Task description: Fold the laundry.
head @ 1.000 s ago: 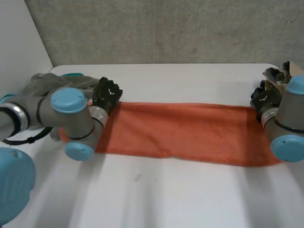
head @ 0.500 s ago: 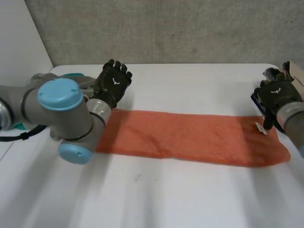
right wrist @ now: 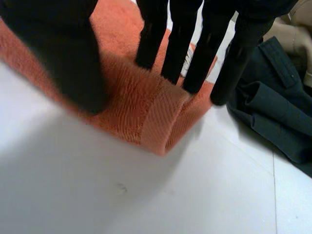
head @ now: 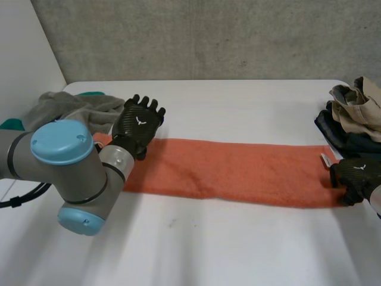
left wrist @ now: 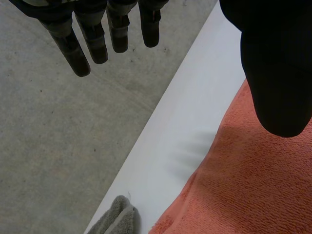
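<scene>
An orange towel (head: 238, 170) lies folded into a long strip across the table (head: 238, 250). My left hand (head: 138, 124) hovers over the strip's left end, open with straight spread fingers. In the left wrist view its fingers (left wrist: 78, 48) hang over the table's far edge and its thumb (left wrist: 275, 73) is above the towel (left wrist: 253, 185). My right hand (head: 356, 174) is at the strip's right end. In the right wrist view its fingers (right wrist: 195, 44) and thumb (right wrist: 73, 63) press on the towel (right wrist: 141, 112), and the near corner is humped up and pinched between them.
A grey cloth heap (head: 71, 104) lies at the back left, its tip (left wrist: 114, 219) beside the towel's left end. A pile of dark and beige clothes (head: 351, 119) sits at the back right, the dark garment (right wrist: 273, 107) just beyond my right fingers.
My left hand let go of the towel's far left corner, rose and opened. My right hand left the far right corner, came toward the front and moved down onto the right end.
</scene>
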